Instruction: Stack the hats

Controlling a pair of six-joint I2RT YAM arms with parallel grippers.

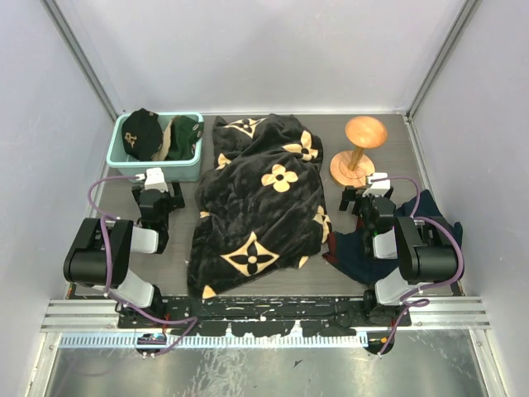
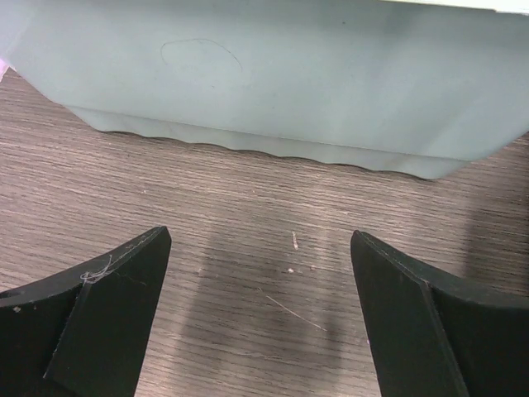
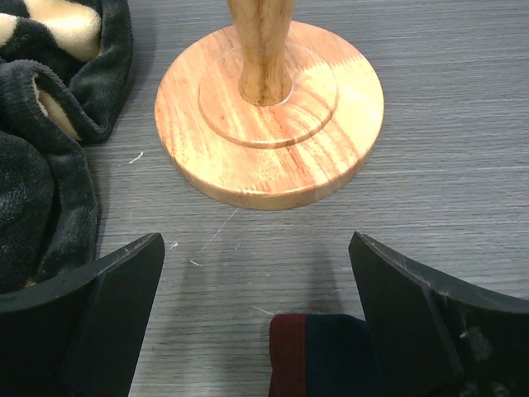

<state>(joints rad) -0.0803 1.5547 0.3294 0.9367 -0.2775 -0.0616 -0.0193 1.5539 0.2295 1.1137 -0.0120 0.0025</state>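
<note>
Two hats lie in a teal bin (image 1: 157, 168) at the back left: a black one with a tan logo (image 1: 140, 132) and a dark green one (image 1: 183, 136) beside it. My left gripper (image 1: 157, 184) stands open just in front of the bin, low over the table. In the left wrist view, the left gripper (image 2: 258, 236) has nothing between its fingers and the bin's wall (image 2: 273, 83) fills the view ahead. My right gripper (image 1: 366, 192) stands open at the right. In the right wrist view, the right gripper (image 3: 256, 240) has only bare table and a cloth's edge between its fingers.
A big black blanket with tan flower marks (image 1: 260, 198) is heaped over the middle of the table, its edge (image 3: 50, 165) left of my right gripper. A wooden stand (image 1: 359, 153) rises ahead of that gripper, base (image 3: 269, 124) close. A dark navy cloth (image 1: 359, 252) lies under the right arm.
</note>
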